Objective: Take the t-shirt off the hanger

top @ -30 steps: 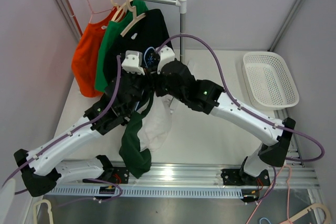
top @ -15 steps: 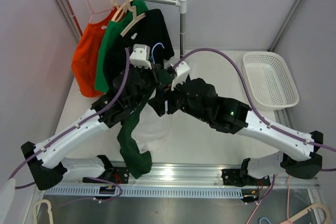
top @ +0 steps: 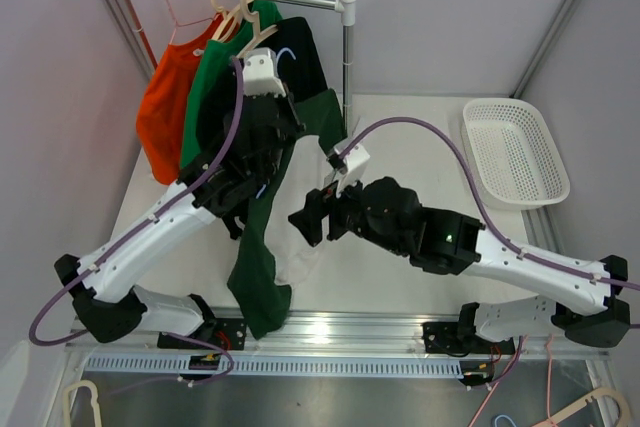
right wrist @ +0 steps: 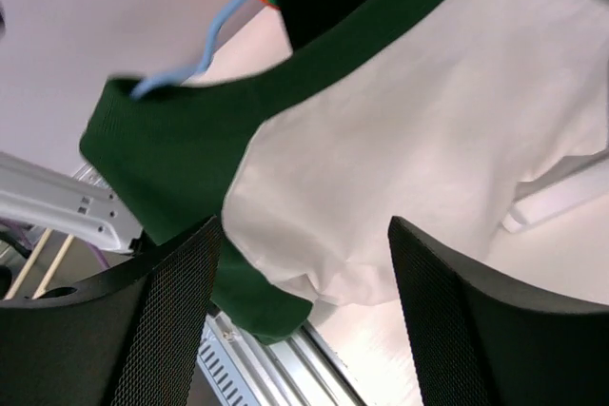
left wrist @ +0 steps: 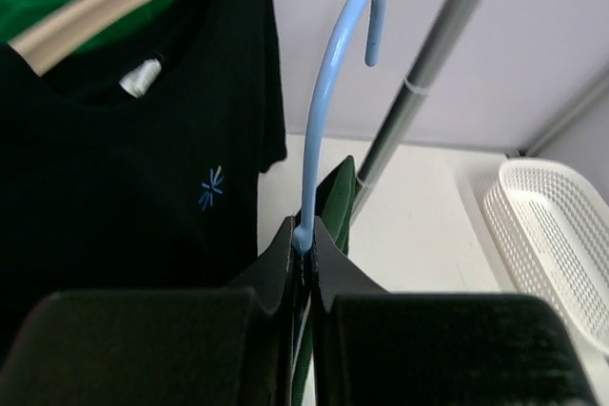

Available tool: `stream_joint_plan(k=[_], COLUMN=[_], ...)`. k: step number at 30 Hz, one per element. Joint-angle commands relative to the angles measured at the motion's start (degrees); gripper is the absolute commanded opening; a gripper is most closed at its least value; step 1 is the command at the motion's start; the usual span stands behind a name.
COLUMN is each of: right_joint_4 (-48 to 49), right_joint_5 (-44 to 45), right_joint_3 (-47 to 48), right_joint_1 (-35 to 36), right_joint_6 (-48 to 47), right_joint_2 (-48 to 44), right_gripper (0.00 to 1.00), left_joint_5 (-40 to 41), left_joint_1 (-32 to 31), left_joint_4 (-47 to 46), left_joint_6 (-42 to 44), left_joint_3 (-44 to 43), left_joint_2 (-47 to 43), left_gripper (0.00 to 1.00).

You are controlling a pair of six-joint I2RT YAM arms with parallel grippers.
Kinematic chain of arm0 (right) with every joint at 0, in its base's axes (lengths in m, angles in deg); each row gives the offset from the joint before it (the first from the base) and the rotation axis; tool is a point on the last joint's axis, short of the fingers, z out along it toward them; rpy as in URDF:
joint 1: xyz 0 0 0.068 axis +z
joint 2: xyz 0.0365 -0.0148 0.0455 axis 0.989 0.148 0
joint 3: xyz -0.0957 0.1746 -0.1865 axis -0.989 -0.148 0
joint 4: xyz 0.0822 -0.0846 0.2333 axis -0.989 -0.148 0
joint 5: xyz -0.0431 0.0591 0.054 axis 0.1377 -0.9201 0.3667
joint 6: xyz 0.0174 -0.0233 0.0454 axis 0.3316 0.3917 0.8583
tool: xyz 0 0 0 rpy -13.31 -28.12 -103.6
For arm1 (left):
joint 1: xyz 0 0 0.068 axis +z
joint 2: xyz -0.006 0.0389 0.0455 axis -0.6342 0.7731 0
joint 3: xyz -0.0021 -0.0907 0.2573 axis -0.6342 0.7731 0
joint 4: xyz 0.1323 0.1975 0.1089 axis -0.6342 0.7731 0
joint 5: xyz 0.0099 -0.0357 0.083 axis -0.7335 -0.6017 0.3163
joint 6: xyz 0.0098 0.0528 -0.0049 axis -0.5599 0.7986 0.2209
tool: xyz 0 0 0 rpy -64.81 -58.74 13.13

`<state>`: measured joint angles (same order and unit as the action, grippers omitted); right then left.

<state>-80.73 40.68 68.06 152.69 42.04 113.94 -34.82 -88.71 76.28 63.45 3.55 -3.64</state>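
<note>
Pinching blue hanger at its neck: left pincer; right pincer spread, facing green-and-white t-shirt.
Black t-shirt: blue asterisk emblem, neck label unreadable.

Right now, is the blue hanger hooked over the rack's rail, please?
No, the blue hanger is clamped in the left gripper, its hook free in the air beside the rack's post.

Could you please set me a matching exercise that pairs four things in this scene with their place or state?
Things:
1. blue hanger
2. white basket
3. black t-shirt
4. right tool

Places or states:
A. open wide
B. pinched in the left tool
C. empty, far right in the top view
D. hung on a beige hanger

Pairs: 1-B, 2-C, 3-D, 4-A
</note>
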Motion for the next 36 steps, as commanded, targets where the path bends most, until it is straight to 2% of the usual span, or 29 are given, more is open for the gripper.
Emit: stream_joint_plan(k=[1, 4, 9, 22, 24, 25, 26, 28, 30, 33, 36], right_joint_4=[9.12, 16.86, 22.14, 30.23, 30.85, 30.94, 30.94, 30.50, 29.45, 28.04, 25.84], right_joint_5=[-0.30, -3.99, -10.24, -7.79, -7.43, -7.00, -6.82, -6.82, -6.55, -6.64, -7.87], right_joint_3=[-3.35, -7.66, -9.86, -12.23, -12.76, -12.85, -12.94, -12.85, -12.68, -13.03, -14.16], right_joint_1=[3.24, 5.79, 7.63, 8.17, 8.17, 8.25, 8.25, 8.43, 9.92, 13.52, 15.90], right_joint_6=[-1.34, -5.74, -8.20, -11.02, -11.19, -11.19, -11.02, -10.76, -11.02, -10.58, -7.96], right_joint_2=[-0.87, -1.40, -1.23, 3.87, 4.04, 4.13, 4.13, 3.96, 3.35, 1.15, 0.18], right_gripper=[0.75, 0.74, 0.74, 0.68, 0.56, 0.42, 0.16, 0.00, 0.00, 0.00, 0.00], left_joint_5=[8.28, 9.35, 7.07, 5.22, 5.04, 5.13, 5.31, 5.74, 5.66, -1.88, -4.98], left_joint_1=[0.39, 0.74, 1.18, 1.18, 1.18, 1.18, 1.18, 1.26, 1.96, 6.95, 9.35], left_joint_4=[3.85, 5.26, 6.22, 9.83, 9.92, 9.92, 9.83, 9.31, 8.95, 13.68, 14.41], left_joint_6=[-2.65, -1.95, -1.86, -7.13, -7.13, -7.04, -6.61, -5.99, -5.46, -12.21, -12.59], left_joint_3=[-9.30, -14.58, -18.36, -18.90, -19.16, -19.60, -19.77, -20.30, -20.65, -23.72, -26.45], left_joint_2=[3.73, 7.07, 8.92, 8.49, 8.31, 8.31, 8.31, 8.40, 9.45, 12.08, 14.10], left_gripper=[0.01, 0.01, 0.01, 0.01, 0.01, 0.01, 0.01, 0.01, 0.01, 0.01, 0.01])
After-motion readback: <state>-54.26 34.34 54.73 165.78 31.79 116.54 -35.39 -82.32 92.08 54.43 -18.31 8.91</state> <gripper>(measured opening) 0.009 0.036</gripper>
